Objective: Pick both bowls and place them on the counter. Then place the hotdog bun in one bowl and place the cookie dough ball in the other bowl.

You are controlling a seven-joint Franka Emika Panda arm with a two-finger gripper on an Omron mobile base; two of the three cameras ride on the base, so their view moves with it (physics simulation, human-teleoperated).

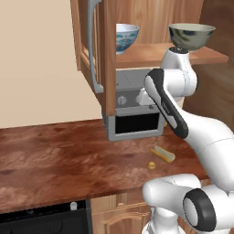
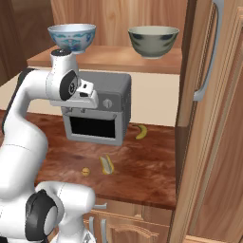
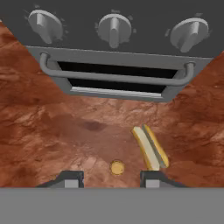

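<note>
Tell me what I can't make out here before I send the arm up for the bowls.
- Gripper: only the fingertips rise at the hand view's bottom edge, apart with nothing between.
- Toaster oven: the arm covers its right side in the left base view.
- Blue bowl: the open cabinet door hides its left part there.
- Cookie dough ball: too small for detail.
- Hotdog bun: its near end meets the right fingertip.

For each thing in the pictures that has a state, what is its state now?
Blue-patterned bowl: upright on shelf.
Dark bowl: upright on shelf.
Cabinet door: open.
Toaster oven: door closed.
Hotdog bun: lying on counter.
Cookie dough ball: on counter.
Gripper: open, empty.
</note>
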